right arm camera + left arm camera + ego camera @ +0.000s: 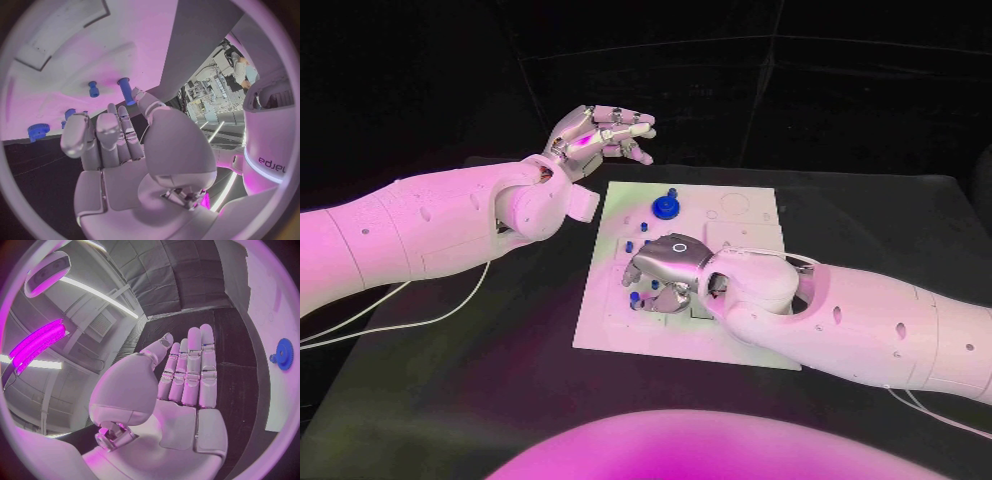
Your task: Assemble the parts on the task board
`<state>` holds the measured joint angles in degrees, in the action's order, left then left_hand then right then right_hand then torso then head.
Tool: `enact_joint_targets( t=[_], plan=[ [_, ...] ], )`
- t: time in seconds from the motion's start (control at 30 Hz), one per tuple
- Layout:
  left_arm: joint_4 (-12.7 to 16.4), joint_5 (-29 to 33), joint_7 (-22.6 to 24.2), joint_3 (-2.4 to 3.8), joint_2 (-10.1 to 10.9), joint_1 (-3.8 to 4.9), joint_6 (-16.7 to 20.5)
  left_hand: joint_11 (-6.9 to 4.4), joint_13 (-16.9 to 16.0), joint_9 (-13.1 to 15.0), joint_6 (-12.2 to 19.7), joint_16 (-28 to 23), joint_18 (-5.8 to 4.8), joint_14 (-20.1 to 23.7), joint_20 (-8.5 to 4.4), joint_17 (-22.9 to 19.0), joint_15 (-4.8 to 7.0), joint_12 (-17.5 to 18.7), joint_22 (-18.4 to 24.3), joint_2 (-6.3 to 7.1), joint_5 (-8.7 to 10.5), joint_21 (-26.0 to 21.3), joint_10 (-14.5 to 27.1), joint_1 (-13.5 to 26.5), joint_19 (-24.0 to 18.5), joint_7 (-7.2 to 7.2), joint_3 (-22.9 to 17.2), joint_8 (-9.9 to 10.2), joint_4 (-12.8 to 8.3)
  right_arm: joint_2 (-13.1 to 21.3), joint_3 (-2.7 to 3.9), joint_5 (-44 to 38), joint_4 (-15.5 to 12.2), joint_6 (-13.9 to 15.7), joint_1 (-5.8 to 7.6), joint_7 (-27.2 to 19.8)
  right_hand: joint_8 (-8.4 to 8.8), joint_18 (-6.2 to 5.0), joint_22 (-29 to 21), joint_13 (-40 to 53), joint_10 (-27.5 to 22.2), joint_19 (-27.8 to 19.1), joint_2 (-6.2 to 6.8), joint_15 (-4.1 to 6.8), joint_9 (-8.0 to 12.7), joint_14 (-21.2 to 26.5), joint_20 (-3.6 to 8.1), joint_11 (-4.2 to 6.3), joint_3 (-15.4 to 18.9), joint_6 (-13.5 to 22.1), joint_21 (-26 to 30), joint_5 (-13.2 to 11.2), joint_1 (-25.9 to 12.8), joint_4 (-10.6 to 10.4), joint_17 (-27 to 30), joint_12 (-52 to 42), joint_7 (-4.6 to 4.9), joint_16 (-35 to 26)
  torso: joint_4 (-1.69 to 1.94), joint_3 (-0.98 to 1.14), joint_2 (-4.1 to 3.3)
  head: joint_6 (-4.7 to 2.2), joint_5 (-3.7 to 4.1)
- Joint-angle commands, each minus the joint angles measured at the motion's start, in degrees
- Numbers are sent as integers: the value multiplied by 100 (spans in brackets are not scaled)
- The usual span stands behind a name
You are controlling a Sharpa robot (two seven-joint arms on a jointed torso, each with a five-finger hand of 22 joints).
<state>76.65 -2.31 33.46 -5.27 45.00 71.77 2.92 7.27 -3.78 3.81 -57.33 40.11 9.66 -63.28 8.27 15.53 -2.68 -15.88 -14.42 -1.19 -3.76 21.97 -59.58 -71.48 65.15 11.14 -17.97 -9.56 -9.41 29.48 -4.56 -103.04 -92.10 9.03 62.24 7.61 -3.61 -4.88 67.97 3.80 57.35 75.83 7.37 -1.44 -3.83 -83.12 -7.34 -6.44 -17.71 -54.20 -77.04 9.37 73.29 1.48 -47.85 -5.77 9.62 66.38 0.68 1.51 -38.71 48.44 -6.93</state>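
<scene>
Two hands work at the desk. My right hand [671, 272] hangs low over the board [740, 340], near its left edge and about midway along it, palm down. My right wrist view shows two of the fingers [100, 135] bent and the others straight, tips by a blue peg [125, 91] standing upright in the board, thumb alongside. Nothing is pinched between them.

My left hand [600, 133] is raised beyond the board's far left corner, well apart from the parts. Its fingers [194, 370] are stretched out side by side with the thumb a little apart, and nothing rests in the palm.

A blue gear [666, 207] sits on the board's far half, toward the left edge, with a small stem rising from it; my left wrist view catches it too [283, 354]. Small blue pegs [632, 245] stand along the left edge, just beside my right hand. My right wrist view shows another short peg [94, 89] near the tall one and a toothed blue piece [37, 132] at the board's edge.
</scene>
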Motion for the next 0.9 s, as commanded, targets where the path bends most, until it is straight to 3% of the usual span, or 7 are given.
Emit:
enact_joint_targets(
  t=[0.03, 0.37, 0.43, 0.5, 0.63, 0.77, 0.9],
  plan=[
    [3, 27, 15, 5, 4, 10, -47, 3, 2, -1, 38, -26, 70, -34, 2, -7, -9, -14, 9, -10, -22, -34, 42, 17, 40, 12, 3, 20, -36, 93, 2, -11, -115, 370, 6, -86, -2, -23, -6, 11, -67, -32, 56, 17, -5, 23, -3, 5, 141, 77, 35, 13, -9, -22, 6, -60, 0, -24, -3, 1, 2, 7, -3],
    [11, 27, 15, 4, 45, 10, -42, 4, 2, -2, 41, -28, 71, -34, 2, -8, -9, -14, 11, -8, -22, -36, 45, 16, 41, 13, 5, 21, -39, 1084, 14, 644, -920, 951, 106, -92, -29, -25, -27, 39, 13, -13, -47, 41, -26, 14, 16, 37, 596, 26, 62, 32, 26, -130, 64, -420, -4, -61, -11, -11, 16, -17, 43],
    [18, 27, 17, 4, 56, 10, -41, 4, 2, -2, 42, -28, 71, -34, 2, -8, -9, -14, 12, -8, -22, -37, 46, 16, 41, 13, 5, 21, -40, 1409, 19, 1057, -1072, 993, 203, 42, -69, 12, 139, 131, 464, 103, -124, 73, -45, -48, 34, 85, 671, -80, -42, 35, 23, -190, -142, -729, -4, 74, -14, -14, 18, -38, 93],
    [32, 27, 17, 4, 68, 10, -39, 4, 2, -2, 42, -29, 71, -34, 2, -8, -9, -14, 12, -8, -22, -37, 46, 16, 41, 13, 5, 21, -40, 1756, 21, 1420, -1175, 996, 298, 266, -169, 94, 526, 418, 1457, 358, -140, 181, -83, -184, 99, 256, 779, -261, -290, 44, -74, -289, -697, -1341, -90, 433, -15, -17, 20, -77, 183],
    [68, 27, 18, 4, 90, 11, -29, 4, 2, -2, 41, -29, 71, -34, 2, -8, -9, -14, 12, -8, -22, -37, 46, 16, 41, 12, 5, 21, -41, 2217, 21, 1752, -1266, 933, 373, 617, -310, 156, 798, 789, 1966, 538, -45, 322, -128, -253, 245, 406, 1050, -411, -470, 364, -311, -477, -1010, -1889, -230, 652, -38, -27, 29, -120, 295],
    [128, 27, 21, 4, 108, 11, -26, 3, 2, -1, 39, -29, 71, -34, 2, -9, -9, -15, 13, -10, -22, -38, 45, 15, 42, 12, 5, 20, -41, 2620, 17, 1946, -1323, 844, 410, 1000, -651, 253, 1194, 3228, 2052, 765, -114, 446, -220, -310, 356, 516, 1575, -413, -723, 380, -364, -849, -1609, -4154, -376, 1054, -78, -42, 55, -145, 408],
    [182, 27, 28, 3, 124, 11, -27, 3, 2, -1, 39, -29, 71, -34, 2, -9, -9, -15, 13, -10, -22, -38, 45, 15, 42, 12, 5, 20, -41, 2897, 12, 2013, -1389, 795, 389, 1314, -1031, 277, 1349, 4852, 1915, 839, -251, 414, -318, -319, 368, 506, 2094, -313, -814, 485, -413, -1363, -1884, -5465, -353, 1225, -116, -31, 66, -168, 470]
  ],
)
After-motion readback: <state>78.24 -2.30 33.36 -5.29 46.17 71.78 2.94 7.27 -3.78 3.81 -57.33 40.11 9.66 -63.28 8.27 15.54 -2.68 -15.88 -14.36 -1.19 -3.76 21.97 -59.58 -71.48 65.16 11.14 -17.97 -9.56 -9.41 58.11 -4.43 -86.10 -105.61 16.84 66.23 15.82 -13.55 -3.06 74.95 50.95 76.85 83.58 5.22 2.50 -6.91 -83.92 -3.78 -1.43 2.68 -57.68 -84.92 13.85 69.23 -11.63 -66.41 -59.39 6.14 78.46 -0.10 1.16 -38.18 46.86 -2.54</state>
